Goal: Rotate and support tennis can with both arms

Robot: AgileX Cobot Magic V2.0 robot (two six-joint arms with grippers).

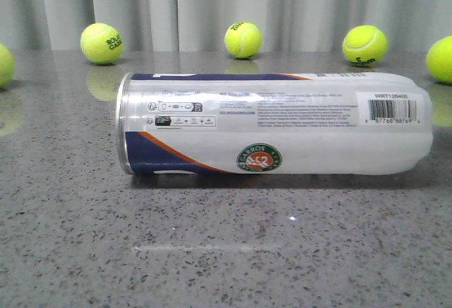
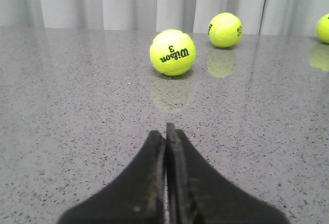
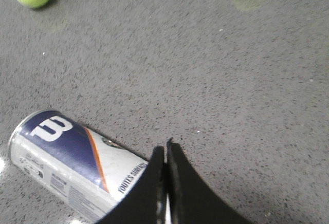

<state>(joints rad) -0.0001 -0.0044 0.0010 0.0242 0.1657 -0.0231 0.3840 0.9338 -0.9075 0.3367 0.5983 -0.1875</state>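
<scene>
since the tennis can lies flat on the grey surface with neither arm holding it, nothing looks done. left claw is closed, empty, facing balls. right claw is closed, empty, above the can.

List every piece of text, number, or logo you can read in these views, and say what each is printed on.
"WRT126400": over the barcode on the long translucent-white plastic tennis can.
"ROLAND GARROS": round green emblem on the can.
White "W" logo: the can's navy panel, right wrist view.
"Wilson 3": nearest yellow-green tennis ball, left wrist view.
"ROLAND GARR...": leftmost back-row ball, partly legible.
Too small or blurred: barcode digits, the can's fine print, other balls' markings.
</scene>
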